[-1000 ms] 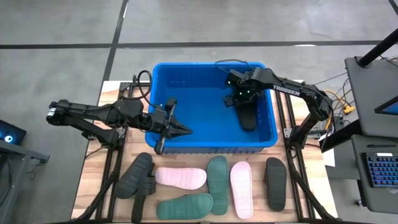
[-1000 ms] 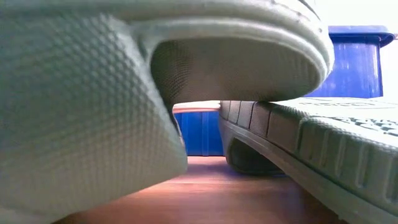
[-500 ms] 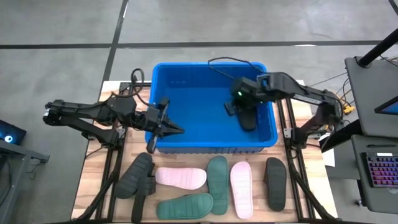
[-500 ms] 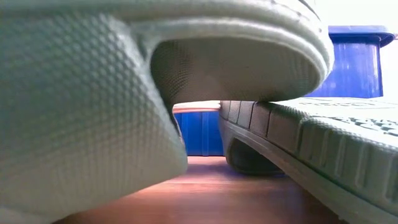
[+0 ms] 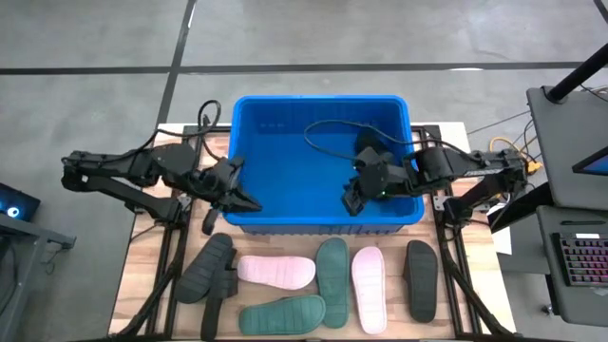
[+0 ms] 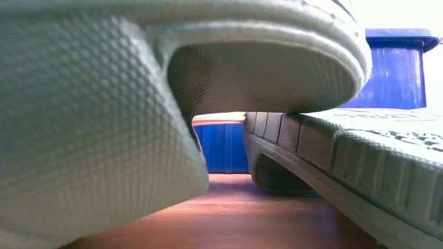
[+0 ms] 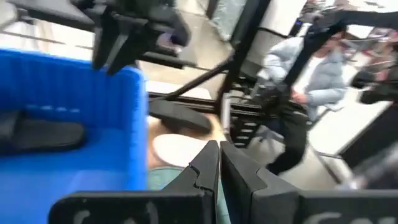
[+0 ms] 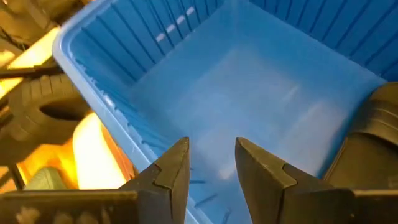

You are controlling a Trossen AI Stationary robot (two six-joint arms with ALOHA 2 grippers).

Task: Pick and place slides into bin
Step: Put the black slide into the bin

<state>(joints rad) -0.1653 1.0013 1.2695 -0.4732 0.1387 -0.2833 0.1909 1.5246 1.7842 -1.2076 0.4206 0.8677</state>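
Observation:
The blue bin [image 5: 285, 152] stands at the table's far middle. One black slide [image 8: 367, 149] lies on its floor at the right, mostly hidden under my right arm in the high view. My right gripper [image 5: 350, 204] [image 8: 212, 162] is open and empty above the bin, near its near wall. My left gripper [image 5: 249, 203] [image 7: 217, 158] is shut and empty over the bin's near-left corner. On the table in front of the bin lie two charcoal slides [image 5: 204, 266], two pink ones [image 5: 275, 272] [image 5: 369, 276], two green ones [image 5: 332, 271] [image 5: 282, 314] and a dark one [image 5: 421, 279].
The low view is filled by a pale slide sole [image 6: 104, 104] and a green slide [image 6: 346, 166] close to the camera, with the bin [image 6: 394, 69] behind. A person [image 7: 311, 74] stands in the room beyond the table. A desk with a keyboard [image 5: 579, 256] is at the right.
My right gripper has gone from the bin's far right, above the black slide, toward the bin's near wall; the slide stays on the bin floor. My left gripper has drawn back toward the table's left, still over the bin at its near-left corner.

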